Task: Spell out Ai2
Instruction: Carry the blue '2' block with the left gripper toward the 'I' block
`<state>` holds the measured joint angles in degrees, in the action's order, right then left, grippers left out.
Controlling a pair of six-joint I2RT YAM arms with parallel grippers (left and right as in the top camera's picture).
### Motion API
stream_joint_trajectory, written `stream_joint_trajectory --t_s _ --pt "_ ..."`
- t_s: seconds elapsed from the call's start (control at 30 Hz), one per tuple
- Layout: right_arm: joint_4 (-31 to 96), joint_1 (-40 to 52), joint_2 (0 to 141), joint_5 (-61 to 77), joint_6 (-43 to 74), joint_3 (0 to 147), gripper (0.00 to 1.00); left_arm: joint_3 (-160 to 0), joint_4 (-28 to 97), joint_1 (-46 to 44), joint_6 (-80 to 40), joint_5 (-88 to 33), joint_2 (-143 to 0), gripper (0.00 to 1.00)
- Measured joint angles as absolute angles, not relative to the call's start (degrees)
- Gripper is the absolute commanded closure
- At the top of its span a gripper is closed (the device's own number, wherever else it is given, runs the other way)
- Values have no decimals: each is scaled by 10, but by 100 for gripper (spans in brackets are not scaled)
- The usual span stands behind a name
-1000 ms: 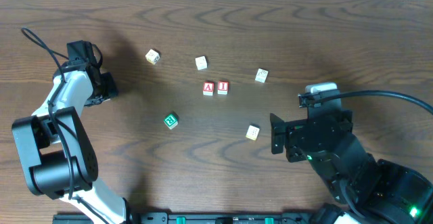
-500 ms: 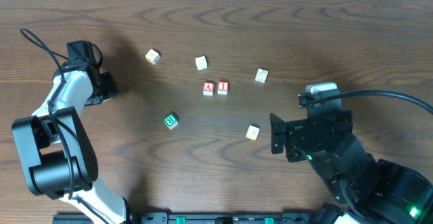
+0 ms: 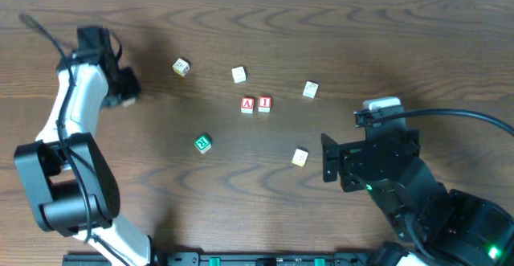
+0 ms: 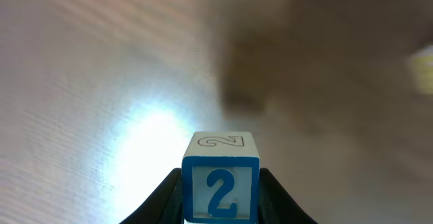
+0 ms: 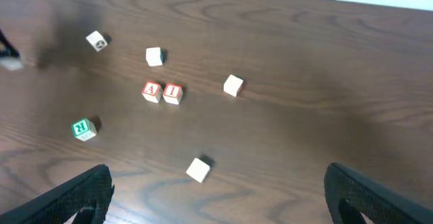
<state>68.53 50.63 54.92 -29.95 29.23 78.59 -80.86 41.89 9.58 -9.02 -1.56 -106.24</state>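
The red "A" cube [image 3: 247,104] and red "I" cube [image 3: 264,104] sit side by side mid-table, touching or nearly so; both show in the right wrist view, A [image 5: 151,92] and I [image 5: 172,93]. My left gripper [image 3: 126,93] at the far left is shut on the blue "2" cube [image 4: 220,158], held between both fingers [image 4: 220,200] above the table. In the overhead view the cube is hidden by the arm. My right gripper [image 3: 326,159] is open and empty at the right, its fingers wide apart in the right wrist view [image 5: 216,200].
A green cube [image 3: 202,143] lies left of centre. Cream cubes [image 3: 299,157] lie at the back left [image 3: 181,67], back centre [image 3: 238,75], back right [image 3: 311,89] and just left of my right gripper. A black cable [image 3: 450,115] runs to the right.
My left arm has lifted with the "2" cube held. The right arm and the loose cubes have not moved.
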Motion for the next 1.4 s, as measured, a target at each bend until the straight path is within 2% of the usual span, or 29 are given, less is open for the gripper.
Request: stream_joint_trajectory --t_s 0.27,0.47,0.63,0.97,1.4 --pt "779 506 527 -330 289 911 1 -873 410 -87 -108 -18 -993 94" --pt "852 506 488 -343 289 1004 1 -873 388 -234 -124 -9 -1023 94" --pt "890 506 468 -345 289 1025 1 -873 383 -331 -158 3 -1056 94" --pt "905 506 460 -345 289 1026 1 -872 346 -411 -218 24 -1120 94" --pt "908 506 460 -345 291 1026 1 -872 282 -406 -234 34 -1184 94"
